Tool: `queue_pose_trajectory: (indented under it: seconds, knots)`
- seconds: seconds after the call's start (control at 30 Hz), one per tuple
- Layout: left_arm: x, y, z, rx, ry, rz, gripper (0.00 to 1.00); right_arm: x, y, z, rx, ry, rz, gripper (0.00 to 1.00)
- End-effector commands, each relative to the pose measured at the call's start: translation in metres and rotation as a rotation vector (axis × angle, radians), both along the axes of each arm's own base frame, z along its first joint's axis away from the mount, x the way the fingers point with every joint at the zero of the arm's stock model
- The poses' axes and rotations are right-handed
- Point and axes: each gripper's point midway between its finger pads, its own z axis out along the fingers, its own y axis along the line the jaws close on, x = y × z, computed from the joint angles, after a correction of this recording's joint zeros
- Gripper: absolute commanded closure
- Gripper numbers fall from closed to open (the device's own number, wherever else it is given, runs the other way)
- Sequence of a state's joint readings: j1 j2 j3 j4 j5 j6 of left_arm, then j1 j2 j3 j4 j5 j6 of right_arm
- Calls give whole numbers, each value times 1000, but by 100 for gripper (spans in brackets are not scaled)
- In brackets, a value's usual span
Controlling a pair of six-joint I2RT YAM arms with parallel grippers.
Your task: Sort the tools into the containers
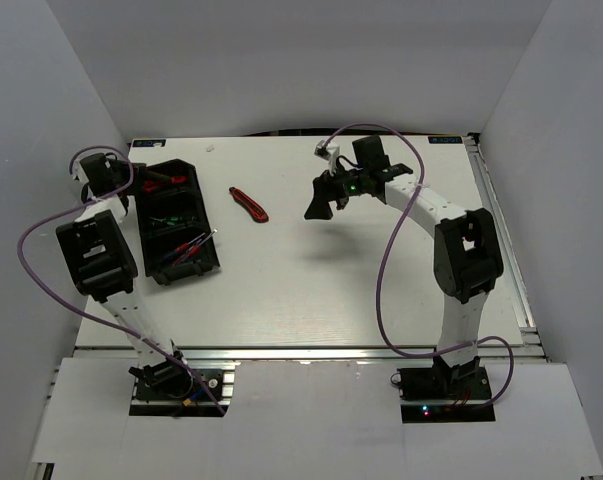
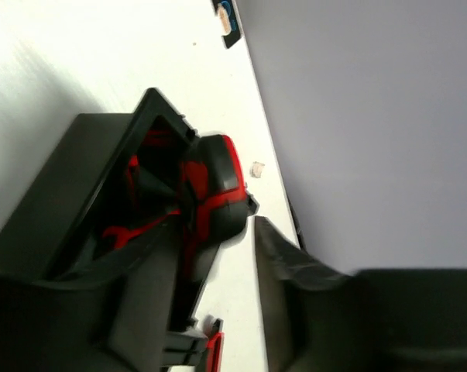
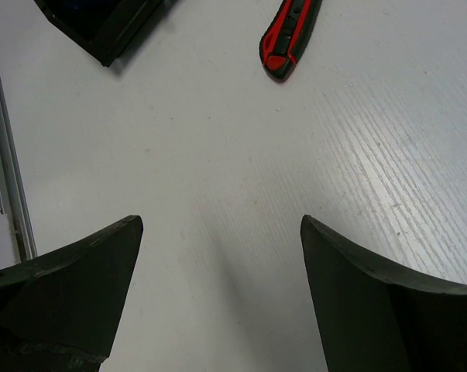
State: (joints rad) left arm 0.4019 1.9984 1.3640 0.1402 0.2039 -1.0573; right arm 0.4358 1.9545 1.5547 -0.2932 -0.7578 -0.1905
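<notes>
Overhead, the white worktop (image 1: 331, 290) carries three black containers end to end on its left side: the far container (image 1: 171, 168) with red-handled pliers (image 1: 161, 185) inside, the middle one with green items, and the near container (image 1: 186, 272) with thin screwdrivers (image 1: 186, 245). A red knife (image 1: 248, 203) lies bare on the worktop just right of the far container, between the two arms. The left end effector (image 1: 109, 178) sits at the far container's outer side; the right end effector (image 1: 319, 205) hangs above the worktop, right of the knife. From the left wrist, a red-and-black pliers handle (image 2: 218, 182) pokes over the container's rim, and the left end effector (image 2: 221, 263) stands parted, white worktop showing between that handle and one finger (image 2: 287, 256), so nothing is clamped. From the right wrist, the right end effector (image 3: 220, 225) is spread wide and empty, the knife (image 3: 291, 35) lying beyond its fingertips, a container corner (image 3: 101, 31) at the upper left.
</notes>
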Motion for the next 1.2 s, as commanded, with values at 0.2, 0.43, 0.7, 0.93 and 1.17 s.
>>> queue_pose_trajectory:
  seconds: [0.2,0.43,0.7,0.93,1.17]
  knots:
    - [1,-11,34,-3,-66,-63,21,8,7,18,9,-76,45,11]
    - [-26,-30,56,18,-88,-130,20,28,31,-3,-63,-101,40,11]
    - [-87,-38,98,168,-88,-168,19,56,73,-37,-163,-79,-129,11]
    - [-162,-71,99,170,-59,-165,9,60,112,-64,-205,-98,-220,11]
    - [-215,-107,92,96,-66,-194,2,73,137,-80,-235,-163,-333,11]
